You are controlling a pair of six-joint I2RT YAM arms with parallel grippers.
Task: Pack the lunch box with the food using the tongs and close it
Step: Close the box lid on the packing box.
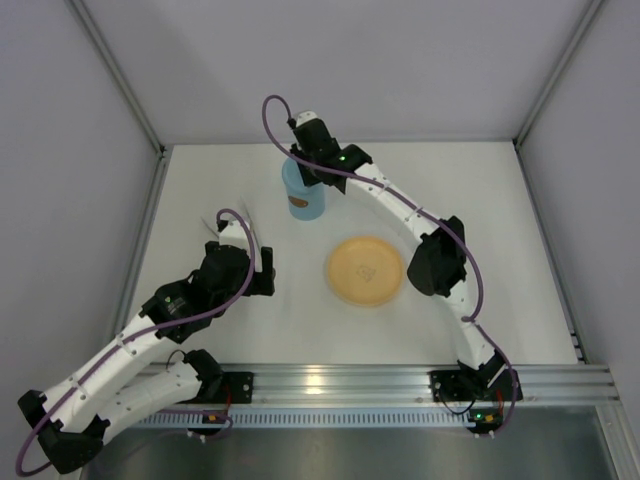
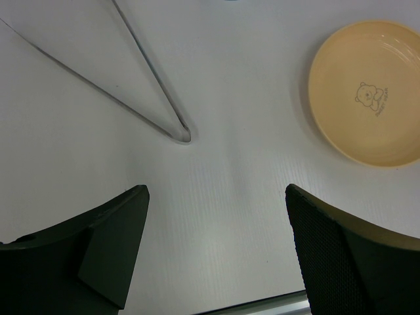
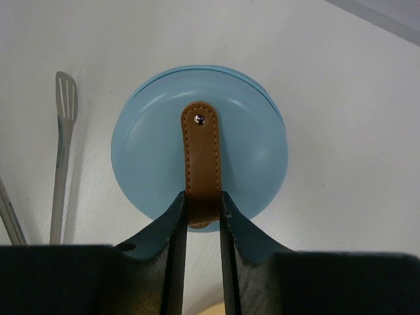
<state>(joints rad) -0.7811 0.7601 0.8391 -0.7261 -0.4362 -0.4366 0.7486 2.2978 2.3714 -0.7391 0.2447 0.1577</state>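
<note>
The light blue lunch box (image 1: pixel 305 200) stands at the back of the table. In the right wrist view its round lid (image 3: pixel 252 147) faces me, with a brown leather strap (image 3: pixel 201 154) across the top. My right gripper (image 3: pixel 203 197) is shut on that strap from above (image 1: pixel 314 160). The silvery tongs (image 2: pixel 152 75) lie flat on the table in a narrow V, left of the box (image 1: pixel 247 232). My left gripper (image 2: pixel 216 191) hovers open just short of their joined end, with nothing between its fingers. The food is out of view.
An empty yellow-orange plate (image 1: pixel 365 270) with a small bear drawing lies right of the left gripper (image 2: pixel 367 92) and in front of the box. White walls close in the table on three sides. The metal rail (image 1: pixel 400 385) runs along the near edge.
</note>
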